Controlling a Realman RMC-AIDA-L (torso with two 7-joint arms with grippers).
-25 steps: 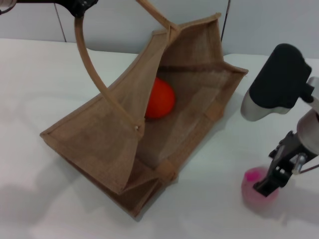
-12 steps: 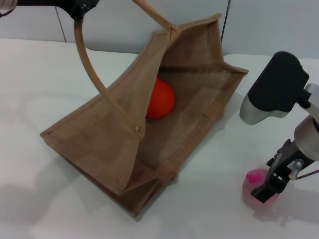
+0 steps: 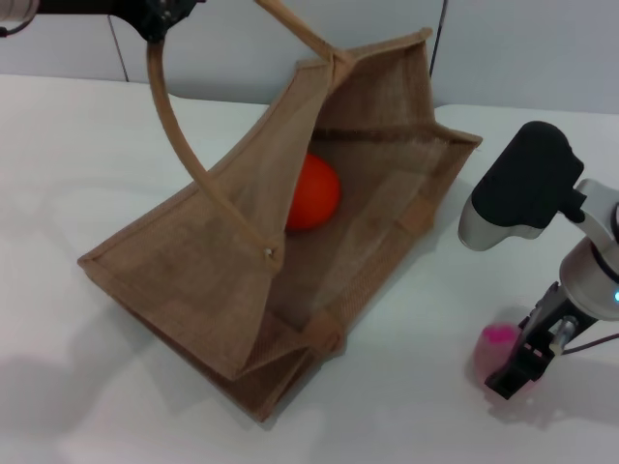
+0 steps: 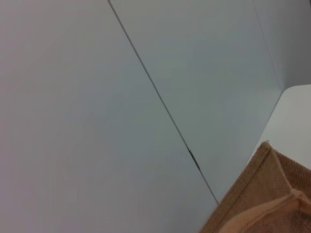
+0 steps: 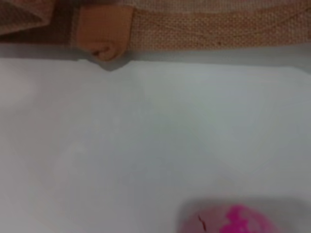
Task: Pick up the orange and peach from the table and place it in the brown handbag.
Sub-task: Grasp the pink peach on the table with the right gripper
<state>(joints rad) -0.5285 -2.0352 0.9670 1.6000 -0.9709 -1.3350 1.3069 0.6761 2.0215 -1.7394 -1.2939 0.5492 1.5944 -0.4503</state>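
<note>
My right gripper (image 3: 515, 372) sits low over the table (image 3: 87, 164), right against the peach (image 3: 495, 350), its dark fingers around the fruit's near side; I can't tell whether they have closed on it. The peach rests on the table, well apart from the bag (image 3: 290, 242). My left gripper (image 3: 160, 14) holds one bag strap (image 3: 179, 135) up high, keeping the bag's mouth open. The orange (image 3: 312, 192) lies inside the bag.
</note>
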